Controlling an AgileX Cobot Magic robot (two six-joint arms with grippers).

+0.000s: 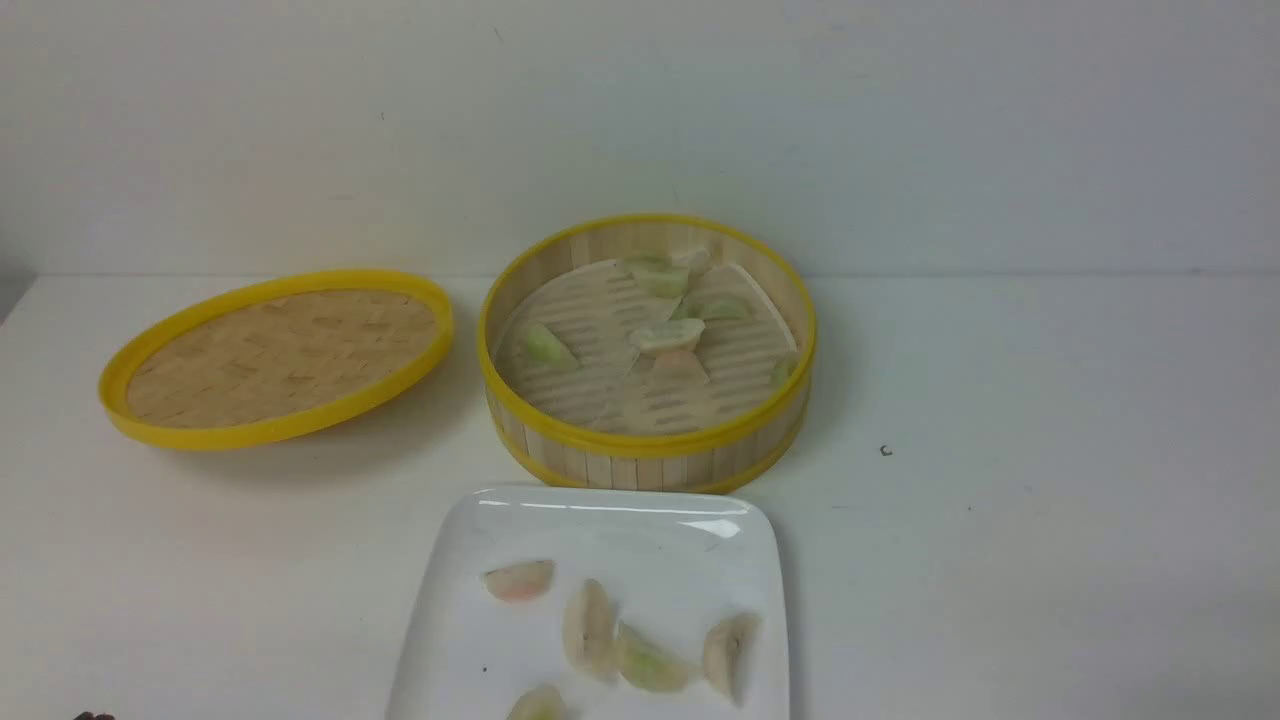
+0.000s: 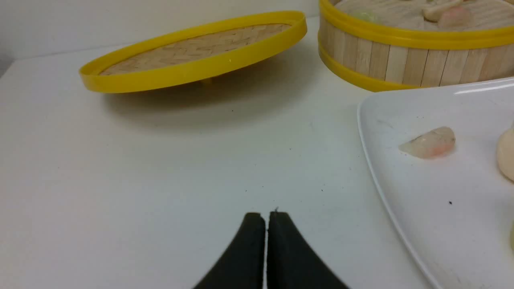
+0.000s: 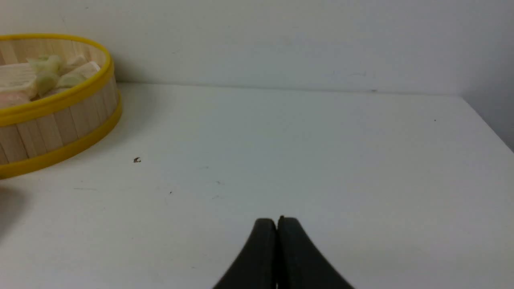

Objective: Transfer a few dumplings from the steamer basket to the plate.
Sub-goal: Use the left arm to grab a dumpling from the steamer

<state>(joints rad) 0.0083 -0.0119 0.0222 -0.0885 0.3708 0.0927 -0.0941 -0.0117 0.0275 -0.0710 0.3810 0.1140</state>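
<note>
Steamer basket [image 1: 648, 440]: stands upright on the white desk [image 1: 1000, 500], near the back wall, uncovered. At least six dumplings [image 1: 668, 335] lie on its slatted floor, most of them towards the middle and the far side. One green dumpling [image 1: 548, 345] lies apart on the left side of the floor.

Plate [image 1: 600, 520]: sits on the desk just in front of the basket. Its far edge is very close to the basket's wall, and contact cannot be confirmed. Five dumplings rest on it. A pink dumpling [image 1: 518, 580] lies alone nearer the far left part. The other four are grouped towards the near edge, the nearest one cut off by the frame.

Woven lid [image 1: 275, 355]: lies on the desk left of the basket, apart from it, tilted with its right edge raised.

Left end effector [image 2: 267, 218]: clenched, black fingers pressed tip to tip with nothing between them. It is low over bare desk, left of the plate's edge.

Right end effector [image 3: 277, 224]: clenched likewise and empty, over bare desk well to the right of the basket.

A small dark speck [image 1: 885, 450] lies on the desk right of the basket.
</note>
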